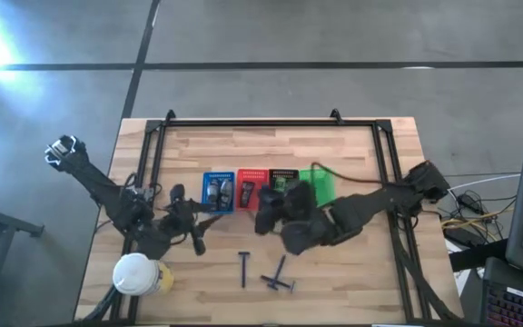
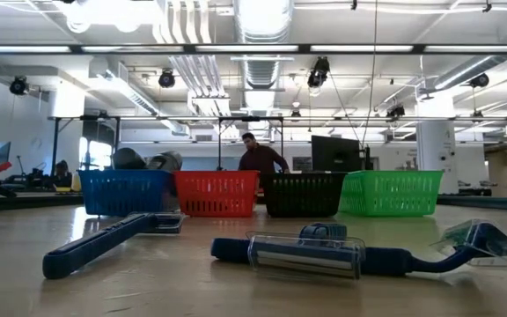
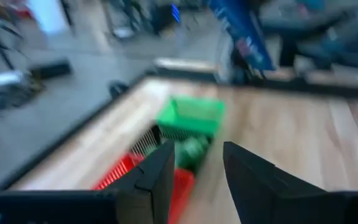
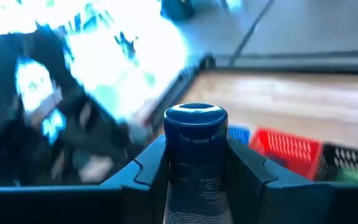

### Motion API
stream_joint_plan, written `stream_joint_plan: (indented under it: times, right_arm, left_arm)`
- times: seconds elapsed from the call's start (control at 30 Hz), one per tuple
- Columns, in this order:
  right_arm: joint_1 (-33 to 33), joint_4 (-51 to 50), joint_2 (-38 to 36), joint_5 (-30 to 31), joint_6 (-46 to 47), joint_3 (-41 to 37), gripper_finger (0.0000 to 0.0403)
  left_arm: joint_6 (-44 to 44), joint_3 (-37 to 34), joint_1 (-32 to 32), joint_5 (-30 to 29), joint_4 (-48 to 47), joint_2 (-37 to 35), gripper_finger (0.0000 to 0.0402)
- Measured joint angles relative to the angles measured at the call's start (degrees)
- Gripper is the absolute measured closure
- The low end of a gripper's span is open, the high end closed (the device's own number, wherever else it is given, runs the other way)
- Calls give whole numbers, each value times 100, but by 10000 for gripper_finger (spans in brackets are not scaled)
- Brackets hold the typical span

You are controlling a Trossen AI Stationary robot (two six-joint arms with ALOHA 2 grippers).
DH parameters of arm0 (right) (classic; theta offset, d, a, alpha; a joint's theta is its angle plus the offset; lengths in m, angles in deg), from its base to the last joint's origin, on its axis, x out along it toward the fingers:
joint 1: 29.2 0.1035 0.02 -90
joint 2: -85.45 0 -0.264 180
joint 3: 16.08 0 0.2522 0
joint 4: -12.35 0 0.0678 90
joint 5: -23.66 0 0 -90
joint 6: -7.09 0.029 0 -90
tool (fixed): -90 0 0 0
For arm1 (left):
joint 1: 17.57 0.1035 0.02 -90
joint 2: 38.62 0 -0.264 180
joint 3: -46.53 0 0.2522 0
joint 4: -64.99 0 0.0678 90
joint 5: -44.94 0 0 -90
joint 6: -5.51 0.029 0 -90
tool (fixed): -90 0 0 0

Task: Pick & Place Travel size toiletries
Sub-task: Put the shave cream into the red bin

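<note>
My right gripper (image 1: 266, 216) hangs over the table near the red basket (image 1: 248, 189) and the black basket (image 1: 282, 182), shut on a dark blue bottle (image 4: 194, 168) with a round cap. My left gripper (image 1: 198, 241) stands open to the left of the baskets, nothing between its fingers (image 3: 197, 152). Three dark T-shaped razors (image 1: 244, 268) (image 1: 278, 280) lie on the wood near the front edge. In the low view they show as three blue razors with clear caps (image 2: 306, 251). The blue basket (image 1: 218, 191) holds dark tubes. My right gripper pinches the bottle's body just below its cap (image 4: 194, 155) between the two fingers. The bottle lies along the fingers, its cap (image 4: 194, 118) sticking out past the fingertips. It is lifted clear of the table.
Four baskets stand in a row at the table's middle: blue, red, black and green (image 1: 318, 183). A round white-lidded container (image 1: 134, 272) sits at the front left. A black frame (image 1: 271, 123) runs round the table's far part. A person shows in the room beyond (image 2: 260, 158).
</note>
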Motion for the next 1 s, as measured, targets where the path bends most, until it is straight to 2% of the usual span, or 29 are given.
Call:
stream_joint_plan:
  times: [0.13, 0.27, 0.33, 0.5, 0.63, 0.77, 0.83, 1.0]
  right_arm:
    - [-150, 1213, -264, 363, -340, -478, 293]
    - [-313, 2552, -381, 394, -970, -811, 293]
    - [-371, 3273, -427, 402, -1508, -918, 293]
    - [-511, 4552, -477, 275, -2554, -940, 292]
    - [-560, 4929, -506, -29, -2796, -940, 293]
    - [-566, 5131, -513, -103, -2806, -940, 290]
    - [-584, 5287, -513, -159, -2805, -940, 290]
    - [-611, 5423, -515, -223, -2757, -940, 293]
  left_arm:
    - [982, -4, 106, -436, 1343, 190, 229]
    - [2120, -4, 287, -988, 2648, 448, 193]
    - [2554, -4, 411, -1043, 3186, 598, 180]
    - [2978, -6, 659, -602, 4122, 819, 166]
    - [3492, -9, 701, -497, 5190, 824, 169]
    - [4002, -8, 799, 289, 5989, 794, 178]
    - [4118, 18, 885, 513, 6145, 805, 185]
    - [4122, 57, 1078, 522, 6145, 842, 204]
